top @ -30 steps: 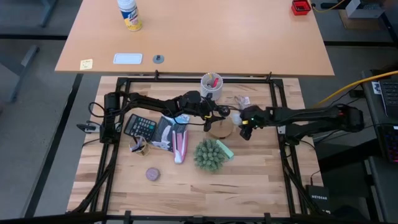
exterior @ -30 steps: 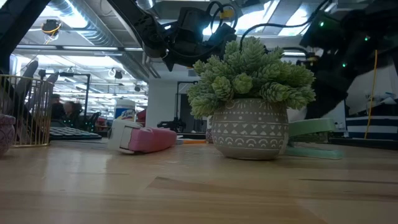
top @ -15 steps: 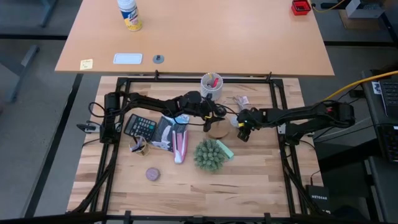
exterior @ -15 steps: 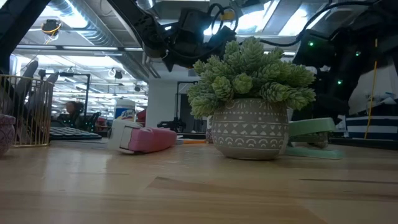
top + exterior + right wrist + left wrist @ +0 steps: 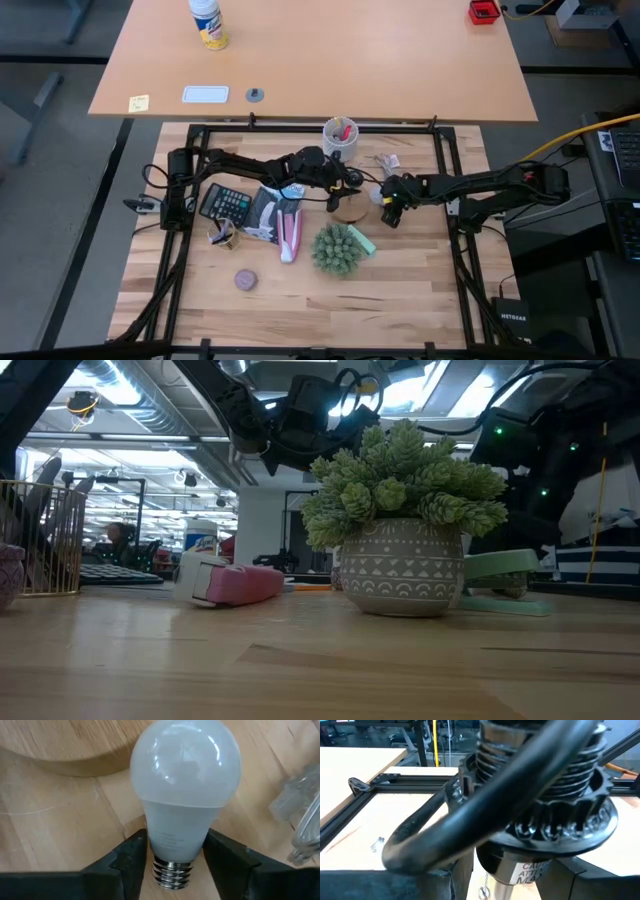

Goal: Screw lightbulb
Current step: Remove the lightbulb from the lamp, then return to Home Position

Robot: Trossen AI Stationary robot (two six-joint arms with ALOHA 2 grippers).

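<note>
Right wrist view shows the lightbulb's [image 5: 184, 795] base between the right tool [image 5: 172, 852].

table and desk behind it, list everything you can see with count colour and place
lightbulb: 1, white, between right gripper's fingers
wooden disc: 1, tan, table centre
potted plant: 1, green, in front of disc
cup: 1, white, table's back edge
calculator: 1, black, left side
stapler: 1, pink, beside plant
puck: 1, brownish, front left
bottle: 1, white and yellow, rear desk
left gripper: black, at disc
right gripper: black, right of disc, on lightbulb
</note>
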